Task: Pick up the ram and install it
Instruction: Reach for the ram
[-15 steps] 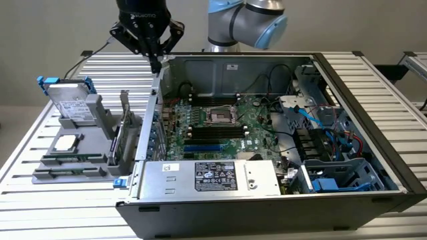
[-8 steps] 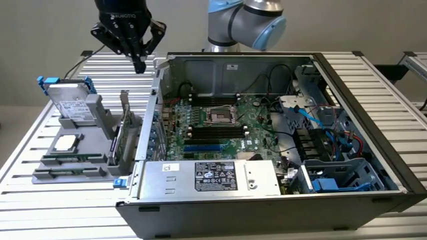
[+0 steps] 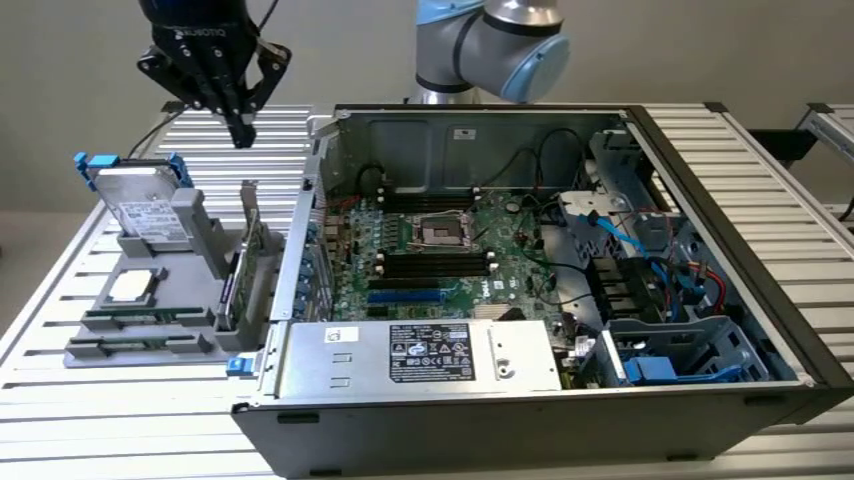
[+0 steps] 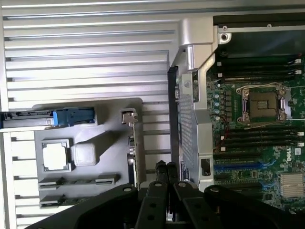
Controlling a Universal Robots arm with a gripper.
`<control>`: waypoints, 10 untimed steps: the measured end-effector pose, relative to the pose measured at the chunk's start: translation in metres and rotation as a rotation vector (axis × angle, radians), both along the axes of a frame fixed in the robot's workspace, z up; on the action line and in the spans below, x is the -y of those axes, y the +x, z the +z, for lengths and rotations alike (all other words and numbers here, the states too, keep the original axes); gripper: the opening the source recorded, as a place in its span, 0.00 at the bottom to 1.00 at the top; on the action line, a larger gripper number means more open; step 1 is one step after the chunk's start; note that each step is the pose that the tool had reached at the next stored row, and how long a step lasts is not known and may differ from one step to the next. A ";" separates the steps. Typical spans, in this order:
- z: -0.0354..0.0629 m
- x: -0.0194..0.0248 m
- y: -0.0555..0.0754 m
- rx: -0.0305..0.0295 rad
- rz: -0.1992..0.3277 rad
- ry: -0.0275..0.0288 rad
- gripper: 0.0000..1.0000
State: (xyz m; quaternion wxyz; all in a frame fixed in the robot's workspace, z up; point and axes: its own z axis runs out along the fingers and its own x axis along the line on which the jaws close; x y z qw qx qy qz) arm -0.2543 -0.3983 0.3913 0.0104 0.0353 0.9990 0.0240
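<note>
My gripper (image 3: 242, 135) hangs high over the slatted table, by the grey holder's right edge and to the exterior view's left of the open computer case (image 3: 534, 400). Its fingers are shut, pressed together with nothing between them, as the gripper (image 4: 166, 165) also shows from the wrist. What looks like the ram (image 3: 140, 318), a slim dark-green strip, sits on edge in a slot near the holder's front; I cannot make it out for sure. The black memory slots (image 3: 434, 262) lie beside the CPU socket (image 3: 441, 234) on the motherboard (image 4: 259, 138).
The holder also carries a hard drive (image 3: 144, 205) with blue clips, a loose CPU (image 3: 131, 287) and an upright green expansion card (image 3: 240, 275) with a metal bracket. Inside the case are a power supply (image 3: 427, 355), cables (image 3: 641, 250) and a drive cage. The arm's base (image 3: 481, 45) stands behind the case.
</note>
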 end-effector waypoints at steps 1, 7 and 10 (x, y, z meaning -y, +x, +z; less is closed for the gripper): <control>-0.0001 0.0000 -0.005 0.0001 0.000 0.0000 0.10; -0.0005 0.0007 -0.032 0.0000 0.000 0.0000 0.10; -0.0009 0.0025 -0.046 0.0000 0.000 0.0001 0.10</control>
